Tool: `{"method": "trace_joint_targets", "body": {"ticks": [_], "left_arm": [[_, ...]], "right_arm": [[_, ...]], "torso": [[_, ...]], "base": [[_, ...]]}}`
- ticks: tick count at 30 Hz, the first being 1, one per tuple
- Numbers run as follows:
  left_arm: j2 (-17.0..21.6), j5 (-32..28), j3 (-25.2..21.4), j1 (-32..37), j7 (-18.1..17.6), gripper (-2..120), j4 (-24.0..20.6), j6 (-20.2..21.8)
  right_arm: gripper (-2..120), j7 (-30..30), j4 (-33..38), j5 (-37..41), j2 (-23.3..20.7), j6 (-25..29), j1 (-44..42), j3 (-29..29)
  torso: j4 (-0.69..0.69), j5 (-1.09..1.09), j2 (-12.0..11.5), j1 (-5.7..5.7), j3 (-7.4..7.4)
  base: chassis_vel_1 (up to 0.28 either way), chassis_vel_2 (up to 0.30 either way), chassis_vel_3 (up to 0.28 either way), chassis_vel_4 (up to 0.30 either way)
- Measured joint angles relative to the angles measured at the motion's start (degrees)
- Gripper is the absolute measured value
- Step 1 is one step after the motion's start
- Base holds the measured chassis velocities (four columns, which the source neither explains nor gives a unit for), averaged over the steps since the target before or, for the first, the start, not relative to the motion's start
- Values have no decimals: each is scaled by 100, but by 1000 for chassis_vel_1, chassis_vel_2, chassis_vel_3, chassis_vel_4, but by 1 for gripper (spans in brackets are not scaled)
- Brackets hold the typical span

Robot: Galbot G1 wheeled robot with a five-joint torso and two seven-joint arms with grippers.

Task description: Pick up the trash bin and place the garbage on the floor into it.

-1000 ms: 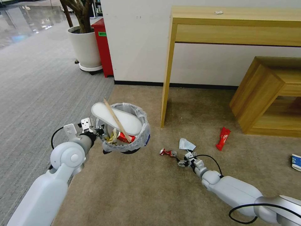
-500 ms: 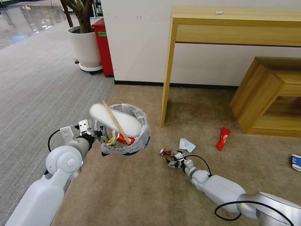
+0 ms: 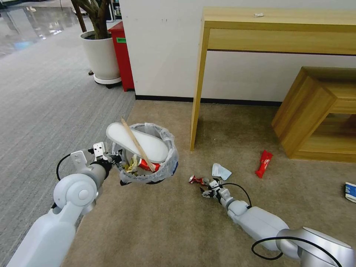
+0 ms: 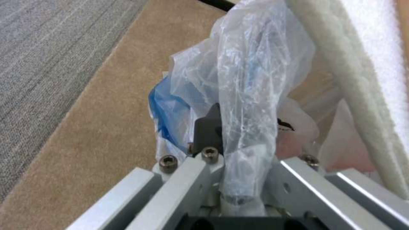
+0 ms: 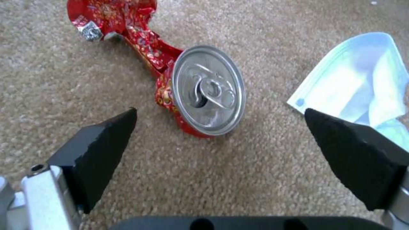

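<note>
My left gripper (image 3: 115,156) is pinched tight on the rim of the trash bin (image 3: 147,174), held up at middle left of the head view. A white slipper (image 3: 139,142) and a stick (image 3: 136,143) poke out. My right gripper (image 3: 206,192) is spread wide just beside the crushed can (image 5: 204,95) on the carpet (image 3: 167,222).
</note>
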Motion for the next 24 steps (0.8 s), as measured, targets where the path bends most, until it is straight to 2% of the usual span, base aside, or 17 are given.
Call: {"method": "trace_joint_targets", "body": {"ticks": [24], "left_arm": [[67,-46,-91,69,-4,0,-154,4]], "right_arm": [[98,-42,-538,-64,485,-247,136,186]], "torso": [[0,-1,0,0,0]], "base": [[0,0,0,0]]}}
